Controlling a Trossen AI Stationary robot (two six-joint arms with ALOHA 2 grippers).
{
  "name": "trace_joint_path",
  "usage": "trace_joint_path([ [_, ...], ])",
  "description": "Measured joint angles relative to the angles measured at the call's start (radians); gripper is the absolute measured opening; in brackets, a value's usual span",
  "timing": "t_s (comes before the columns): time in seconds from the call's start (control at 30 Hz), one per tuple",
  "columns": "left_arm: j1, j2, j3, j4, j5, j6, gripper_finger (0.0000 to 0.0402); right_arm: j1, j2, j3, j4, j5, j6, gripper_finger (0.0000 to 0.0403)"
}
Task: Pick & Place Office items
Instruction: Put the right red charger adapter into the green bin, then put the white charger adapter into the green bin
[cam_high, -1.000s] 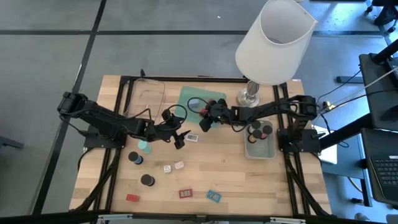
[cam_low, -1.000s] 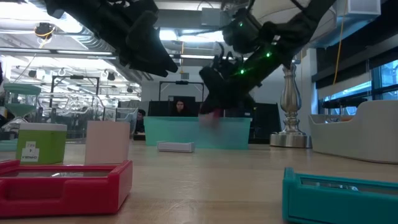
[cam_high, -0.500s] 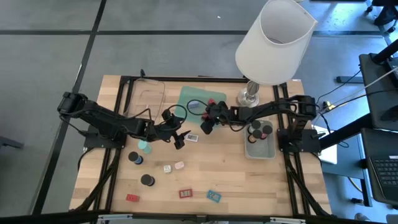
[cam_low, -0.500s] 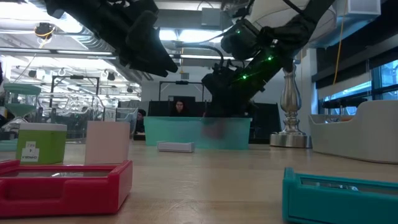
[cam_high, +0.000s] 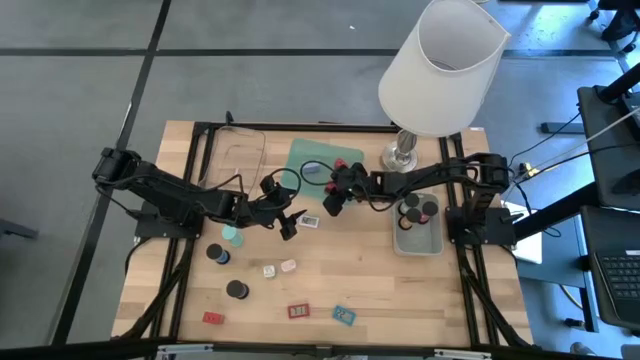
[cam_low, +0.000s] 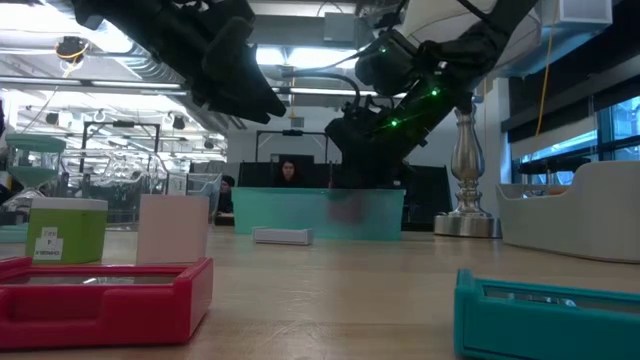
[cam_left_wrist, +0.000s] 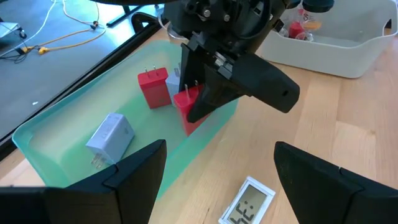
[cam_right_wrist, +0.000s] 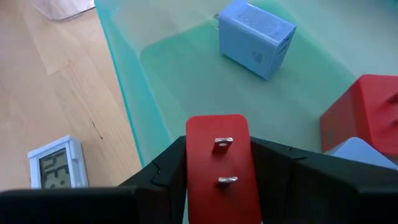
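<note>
Your right gripper (cam_right_wrist: 217, 186) is clamped on a red plug block (cam_right_wrist: 219, 163), low over the near edge of the green tray (cam_left_wrist: 56, 124); a second red block (cam_left_wrist: 152, 87) and a blue one (cam_right_wrist: 256, 38) already lie just beyond it. In front and to the sides on the bench (cam_high: 400, 300), a dozen or so pieces wait — left gripper (cam_left_wrist: 214, 180) wide, empty. Since a second ago, the right gripper has dipped lower

Overhead looking down, table-level looking across, both wrist views sharing green tray (cam_left_wrist: 56, 124)
</note>
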Motion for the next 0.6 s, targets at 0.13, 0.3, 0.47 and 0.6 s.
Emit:
trace_joint_path([
  [0.13,0.0,0.0,0.0,0.0,0.0,0.0,0.0294,0.0,0.002,-0.002,0.035,0.0,-0.017,0.0157],
  [0.3,0.0,0.0,0.0,0.0,0.0,0.0,0.0294,-0.002,0.003,-0.003,0.055,0.008,-0.034,0.0206],
  [0.47,0.0,0.0,0.0,0.0,0.0,0.0,0.0294,-0.002,-0.004,-0.003,0.051,0.056,-0.053,0.0248],
  [0.6,0.0,0.0,0.0,-0.005,0.044,0.0,0.0294,-0.01,-0.077,-0.008,-0.001,0.035,-0.058,0.0269],
])
